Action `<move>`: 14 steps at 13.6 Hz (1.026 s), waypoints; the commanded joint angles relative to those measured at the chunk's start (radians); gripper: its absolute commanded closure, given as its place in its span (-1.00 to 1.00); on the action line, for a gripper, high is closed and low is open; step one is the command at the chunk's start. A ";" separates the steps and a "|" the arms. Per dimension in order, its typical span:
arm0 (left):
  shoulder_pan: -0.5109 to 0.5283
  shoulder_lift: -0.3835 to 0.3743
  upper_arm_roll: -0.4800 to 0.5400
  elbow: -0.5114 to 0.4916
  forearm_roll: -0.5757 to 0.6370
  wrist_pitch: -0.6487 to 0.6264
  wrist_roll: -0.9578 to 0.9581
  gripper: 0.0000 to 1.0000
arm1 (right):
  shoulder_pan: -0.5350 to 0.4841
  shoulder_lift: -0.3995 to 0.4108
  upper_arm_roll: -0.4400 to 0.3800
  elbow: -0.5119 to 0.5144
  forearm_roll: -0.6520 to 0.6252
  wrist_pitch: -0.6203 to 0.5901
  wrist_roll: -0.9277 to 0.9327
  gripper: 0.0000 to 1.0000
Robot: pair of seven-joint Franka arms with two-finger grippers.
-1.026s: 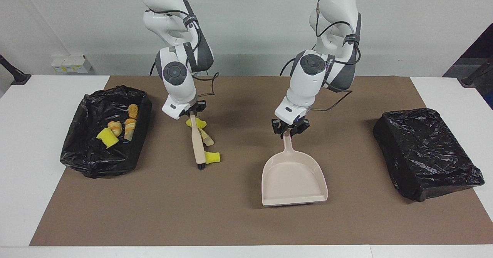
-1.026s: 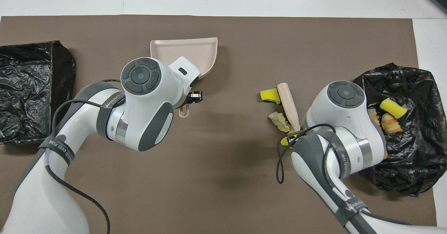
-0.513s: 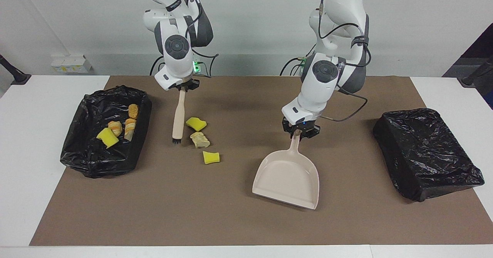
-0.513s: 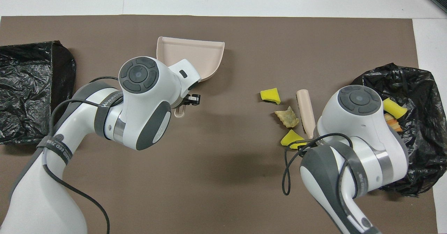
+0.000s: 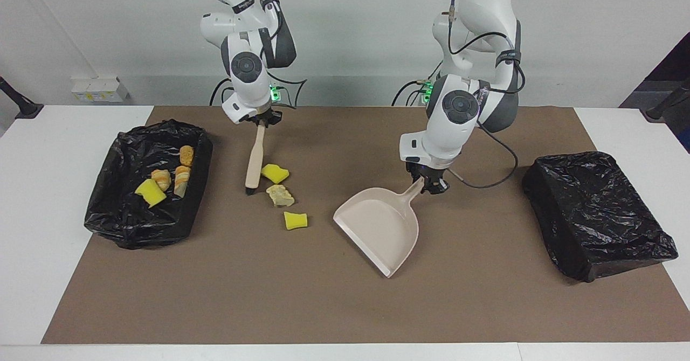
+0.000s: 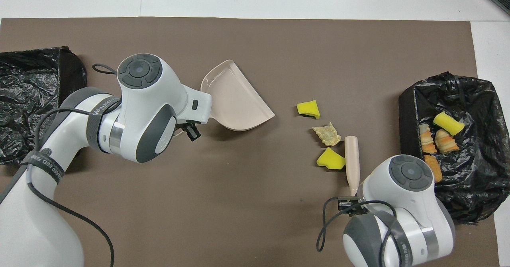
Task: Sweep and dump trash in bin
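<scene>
In the facing view, the right claw (image 5: 260, 122) is clenched on the top of a tan brush with a wooden handle and dark bristles (image 5: 253, 159), and the bristle end points down at the brown mat (image 5: 215, 296) on the white worktop (image 5: 43, 199). Just beside the brush lie three bits of trash: a yellow sponge chunk (image 5: 275, 173), a tan bread-like bit (image 5: 280, 195) and a second yellow sponge chunk (image 5: 295, 220). The left claw (image 5: 426, 182) is clenched on the handle of a pale pink plastic dustpan (image 5: 380, 226), which sits tilted with its open edge turned toward the three bits but well apart from them. Four more bits already lie in the open black-lined bin (image 5: 108, 221) at the right arm's end of the worktop, so I think the job is about half done. The three loose bits are not yet swept into the dustpan and dumped. A black bag-covered box (image 5: 598, 215) sits at the left arm's end. In the overhead view, the brush (image 6: 352, 163) touches or almost touches the nearest sponge chunk (image 6: 330, 158). The big white right arm hides the right claw, and the left arm covers the dustpan handle, so the grips are hard to see here. One bit in the bin (image 6: 470, 195) is partly hidden by the arm too.
</scene>
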 commanded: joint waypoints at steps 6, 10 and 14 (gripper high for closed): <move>-0.167 -0.120 0.000 -0.205 0.153 0.009 0.134 1.00 | 0.056 0.166 0.006 0.134 0.052 0.099 -0.060 1.00; -0.175 -0.120 -0.001 -0.234 0.161 0.059 0.131 1.00 | 0.103 0.168 0.006 0.137 0.067 0.119 -0.052 1.00; -0.180 -0.128 -0.001 -0.277 0.159 0.121 0.129 1.00 | 0.159 0.206 0.016 0.157 0.182 0.159 -0.116 1.00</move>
